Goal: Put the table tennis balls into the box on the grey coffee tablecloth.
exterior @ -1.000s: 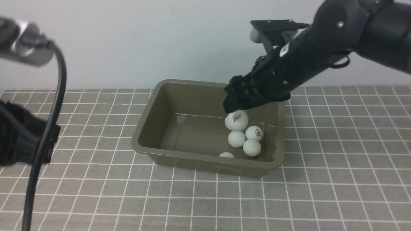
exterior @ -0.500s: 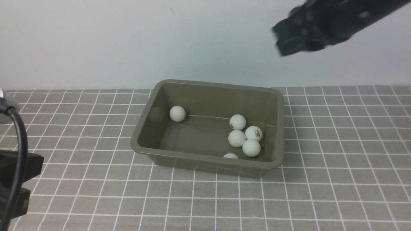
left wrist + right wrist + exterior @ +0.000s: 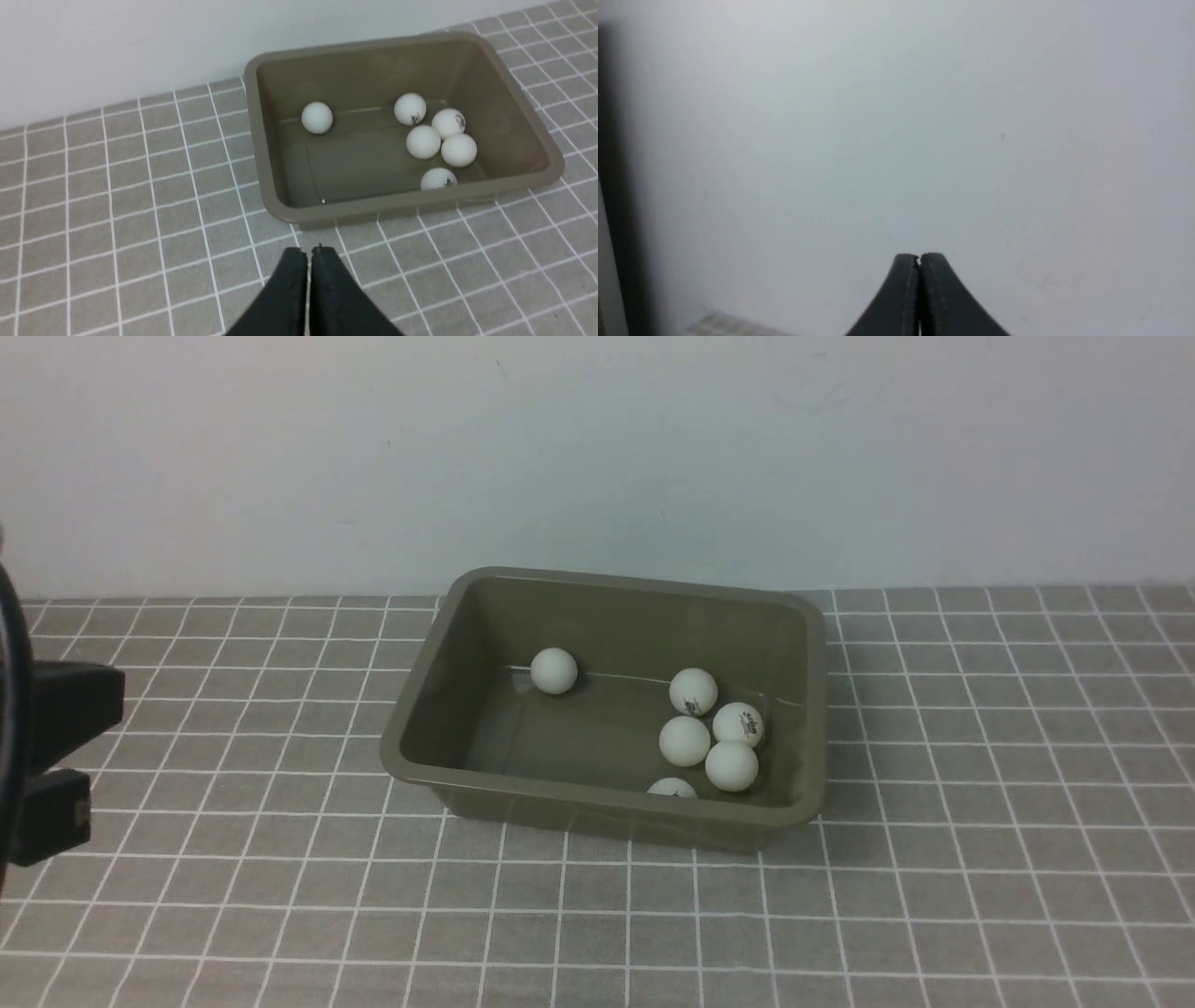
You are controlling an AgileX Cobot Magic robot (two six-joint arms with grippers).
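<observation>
Front view: the right arm, which was over the box point(image 3: 635, 625) a second ago, has withdrawn and is out of this view. The ball it released point(image 3: 554, 670) has rolled right from the far-left corner and now lies along the far wall, left of centre.

Contents of the box: all six table tennis balls point(image 3: 684, 741) are inside. Four sit in a tight cluster at the right side, touching or nearly touching. A fifth lies against the near wall, half hidden by the rim. The released ball lies apart from them. No ball is visible on the grey coffee tablecloth point(image 3: 980, 803).

Gripper state: the left gripper point(image 3: 309, 254) hangs over the cloth, near the box's near-left side, jaws pressed together and holding nothing. The right gripper point(image 3: 919, 259) points at the pale wall point(image 3: 924, 116), jaws likewise closed and empty.

Assessment: the final ball appears delivered, and the task appears complete. Both arms appear to be retracting. Remaining risk is low, since the box walls contain the one ball that was rolling.
</observation>
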